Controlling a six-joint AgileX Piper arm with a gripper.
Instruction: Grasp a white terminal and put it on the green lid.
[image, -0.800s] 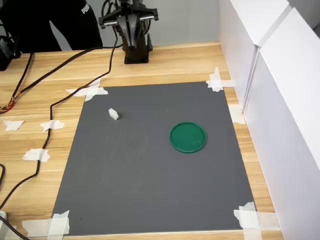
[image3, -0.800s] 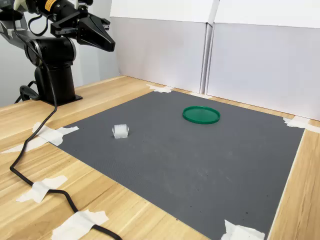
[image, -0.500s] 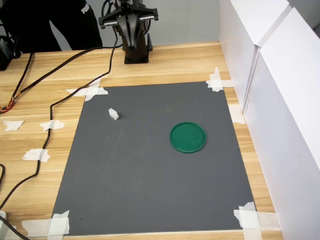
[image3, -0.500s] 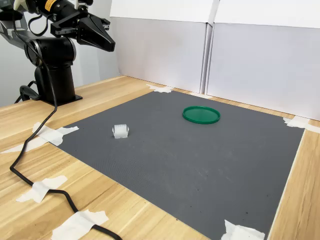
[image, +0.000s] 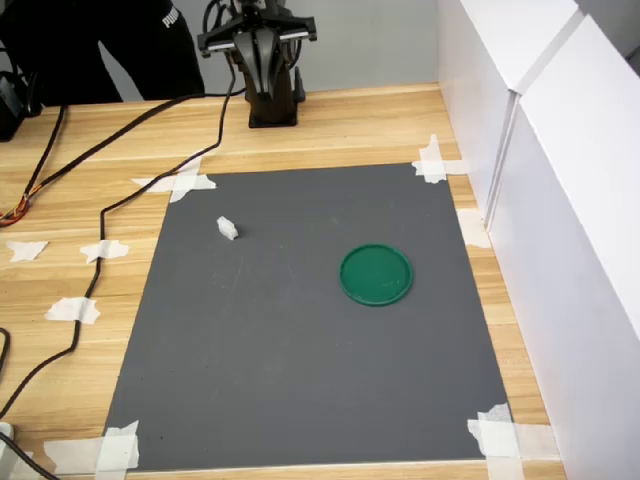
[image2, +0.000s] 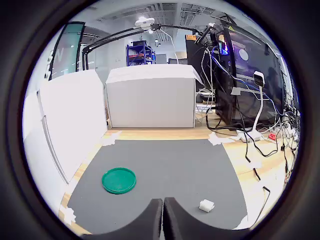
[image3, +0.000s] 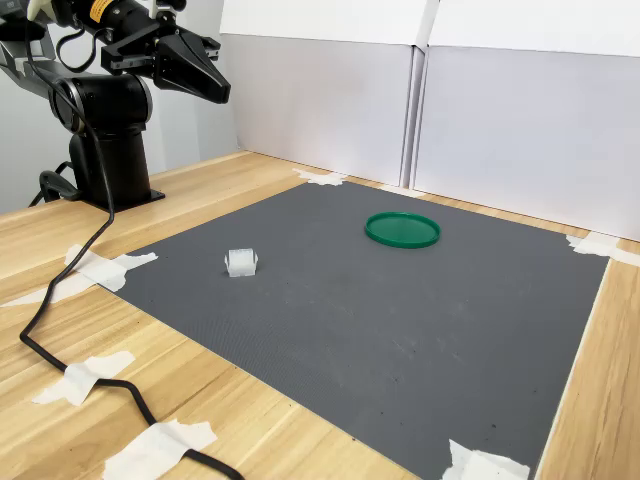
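The green lid (image: 376, 274) lies bare on the grey mat (image: 300, 380); the white terminal (image: 227, 228) rests apart from it. The gripper (image2: 163, 215), raised above the mat's edge, is closed and holds nothing.

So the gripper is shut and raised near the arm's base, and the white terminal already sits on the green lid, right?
Not quite. The gripper is shut and raised near the base, but the white terminal lies on the grey mat, well apart from the green lid. The first exterior view shows the gap clearly.
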